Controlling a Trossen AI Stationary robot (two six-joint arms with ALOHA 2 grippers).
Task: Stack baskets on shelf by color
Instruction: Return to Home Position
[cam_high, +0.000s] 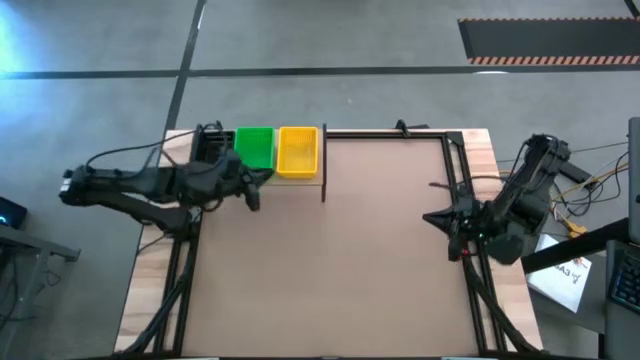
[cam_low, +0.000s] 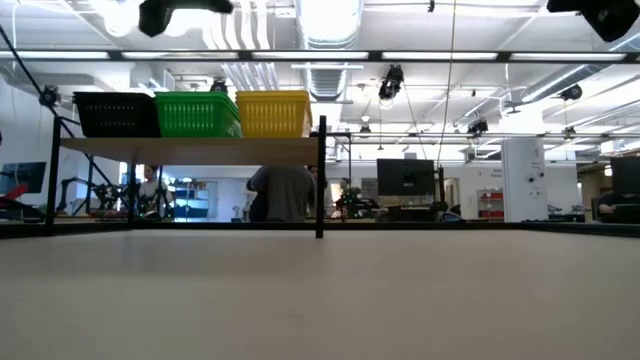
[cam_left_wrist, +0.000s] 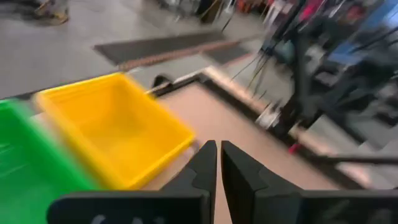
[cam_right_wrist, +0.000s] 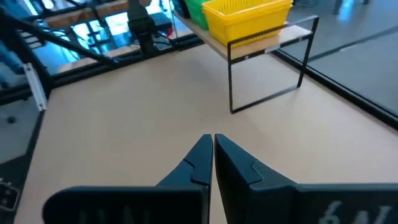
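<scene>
The baskets stand side by side on the shelf (cam_low: 190, 150) at the table's far left: a black one (cam_low: 115, 113), a green one (cam_low: 197, 113) and a yellow one (cam_low: 272, 112), their bottoms on the pale plank. From above I see green (cam_high: 254, 146) and yellow (cam_high: 297, 150). My left gripper (cam_high: 262, 180) is shut and hovers just on the near side of the green and yellow baskets; its wrist view shows the yellow basket (cam_left_wrist: 115, 127) and the green one (cam_left_wrist: 25, 168) close ahead. My right gripper (cam_high: 428, 216) is shut and waits at the table's right edge.
The brown tabletop (cam_high: 340, 260) spreads between the arms. A thin black shelf leg (cam_low: 320, 180) stands at the shelf's right end. Black frame rails run along the table's sides (cam_high: 462, 180). A person (cam_low: 282, 192) stands in the room beyond the table.
</scene>
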